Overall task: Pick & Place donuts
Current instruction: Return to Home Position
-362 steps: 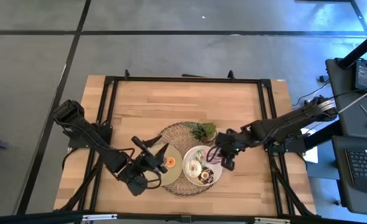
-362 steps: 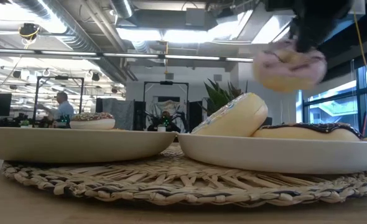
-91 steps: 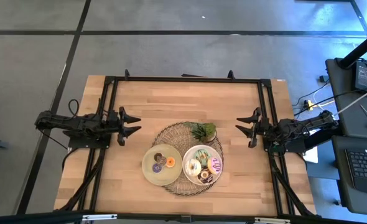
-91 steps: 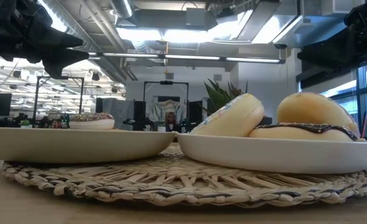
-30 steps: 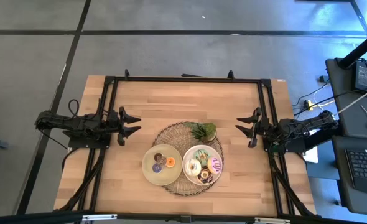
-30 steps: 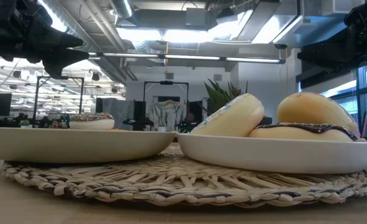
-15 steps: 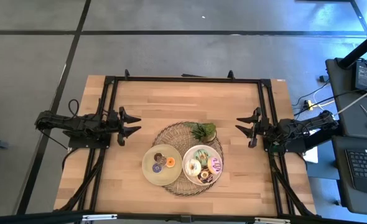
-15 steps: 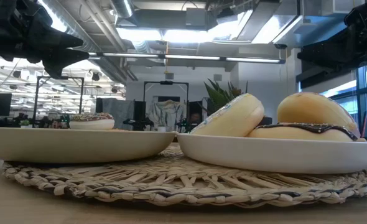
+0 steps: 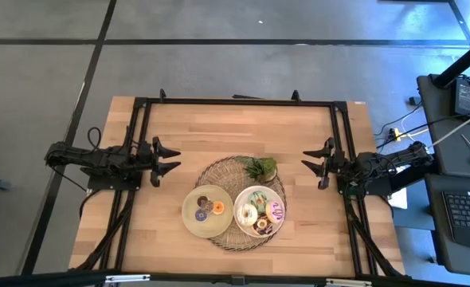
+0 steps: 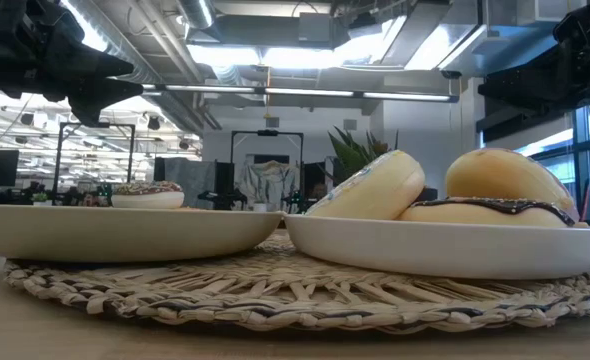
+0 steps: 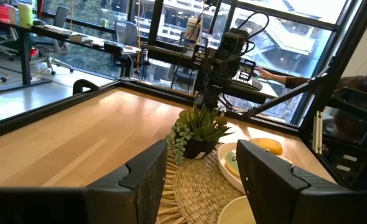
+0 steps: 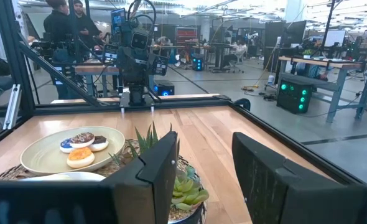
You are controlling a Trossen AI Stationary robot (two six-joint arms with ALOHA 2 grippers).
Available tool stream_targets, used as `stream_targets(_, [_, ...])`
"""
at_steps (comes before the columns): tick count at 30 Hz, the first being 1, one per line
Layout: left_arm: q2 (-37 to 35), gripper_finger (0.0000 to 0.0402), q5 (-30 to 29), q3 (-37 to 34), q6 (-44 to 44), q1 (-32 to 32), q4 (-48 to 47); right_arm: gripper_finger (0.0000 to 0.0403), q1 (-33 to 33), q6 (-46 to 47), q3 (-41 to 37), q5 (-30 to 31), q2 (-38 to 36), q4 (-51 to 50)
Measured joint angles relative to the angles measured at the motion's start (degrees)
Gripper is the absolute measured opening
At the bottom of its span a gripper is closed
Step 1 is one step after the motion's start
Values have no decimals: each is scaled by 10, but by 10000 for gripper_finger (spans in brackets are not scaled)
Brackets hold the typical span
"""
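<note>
Two round plates sit side by side on a woven mat (image 9: 219, 171). The left plate (image 9: 189, 217) holds four donuts (image 9: 207, 208): orange, purple, dark chocolate and brown sprinkled; they also show in the right wrist view (image 12: 82, 147). The right plate (image 9: 241, 197) holds several donuts (image 9: 262, 215), some leaning on each other (image 10: 375, 190). My left gripper (image 9: 170, 160) is open and empty at the table's left side. My right gripper (image 9: 312, 165) is open and empty at the right side. Both are well away from the plates.
A green leafy sprig in a small pot (image 9: 260, 168) stands on the mat's far side, behind the plates. A black frame (image 9: 235, 103) runs along the table's edges. Bare wood lies on the far half of the table. People show in the room beyond (image 12: 59, 25).
</note>
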Motion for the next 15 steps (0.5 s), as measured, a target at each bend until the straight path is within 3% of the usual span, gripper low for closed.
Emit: stream_targets(15, [0, 190, 0, 0, 0, 0, 0, 156, 0, 1, 0, 0, 0, 0])
